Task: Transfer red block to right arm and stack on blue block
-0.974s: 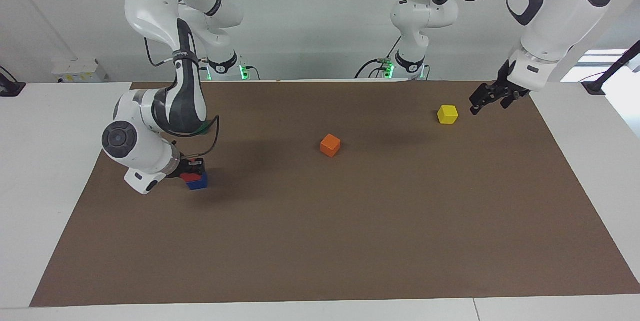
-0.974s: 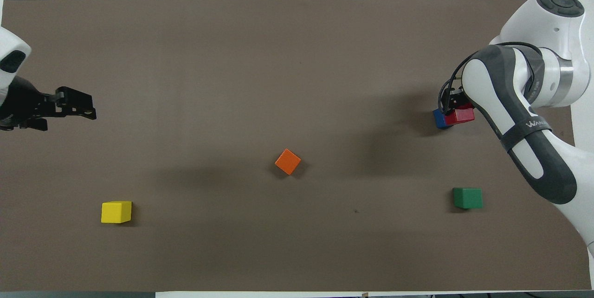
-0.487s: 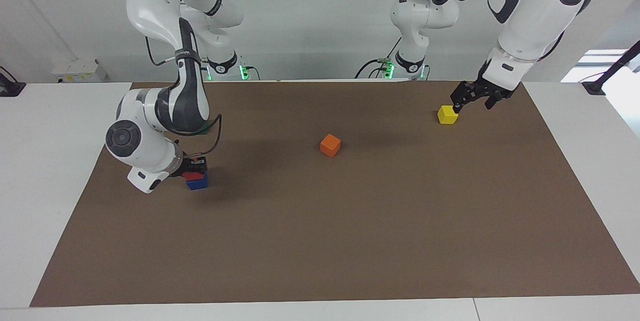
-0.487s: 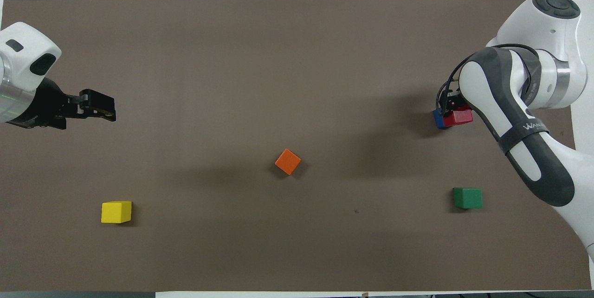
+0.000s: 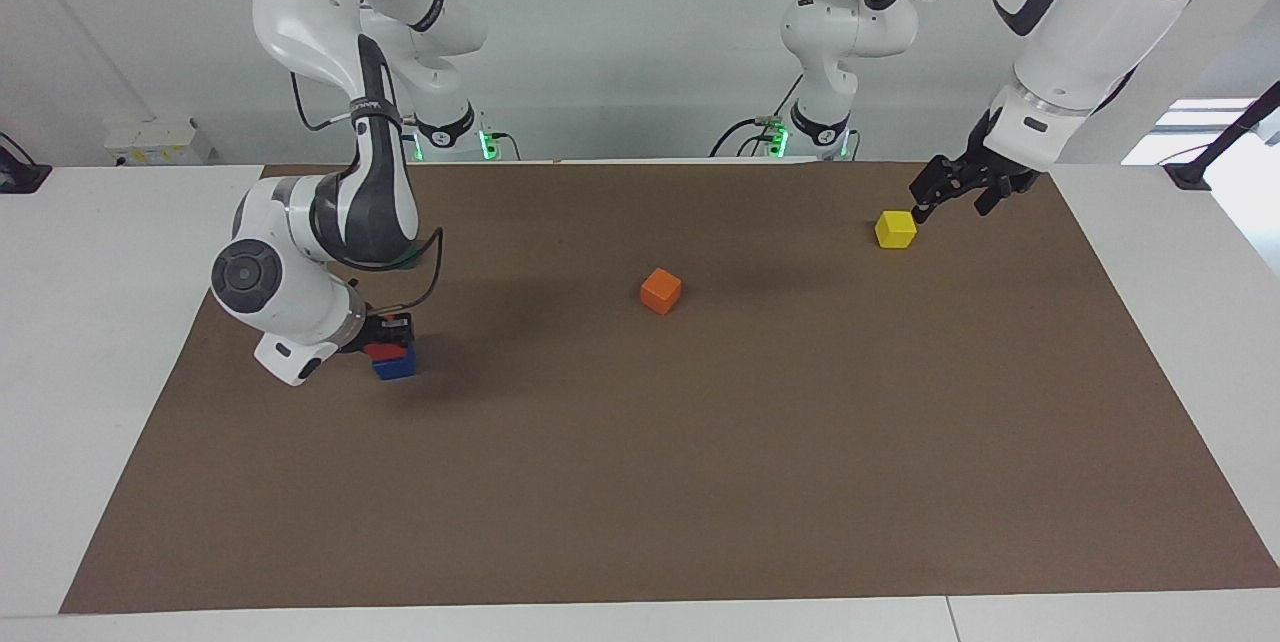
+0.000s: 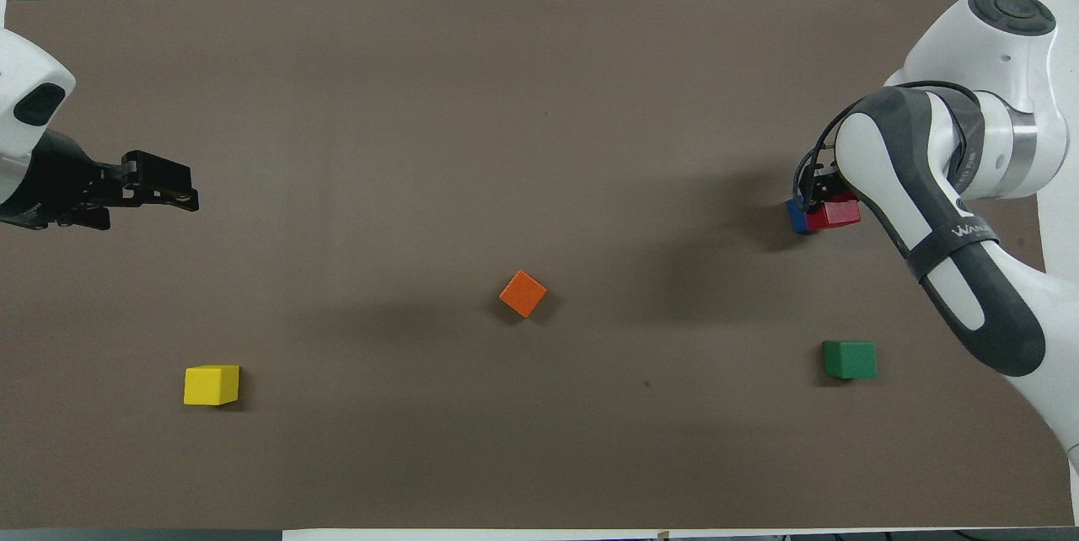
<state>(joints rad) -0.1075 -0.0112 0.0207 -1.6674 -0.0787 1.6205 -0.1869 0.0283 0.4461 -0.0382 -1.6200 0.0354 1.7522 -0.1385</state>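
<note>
The red block (image 5: 378, 353) (image 6: 840, 213) lies on top of the blue block (image 5: 397, 368) (image 6: 794, 217), shifted a little off its centre, at the right arm's end of the mat. My right gripper (image 5: 386, 336) (image 6: 826, 194) is low over the pair and shut on the red block. Whether the red block rests fully on the blue one I cannot tell. My left gripper (image 5: 920, 206) (image 6: 187, 191) hangs open and holds nothing, raised over the mat at the left arm's end.
A yellow block (image 5: 895, 229) (image 6: 211, 384) lies well away from the left gripper. An orange block (image 5: 660, 290) (image 6: 523, 294) sits mid-mat. A green block (image 6: 849, 359) lies nearer to the robots than the stack. The brown mat (image 5: 700, 482) covers the table.
The left arm swung its gripper further in over the mat, then drew back a little. The right gripper stayed on the red block over the blue one, barely shifting.
</note>
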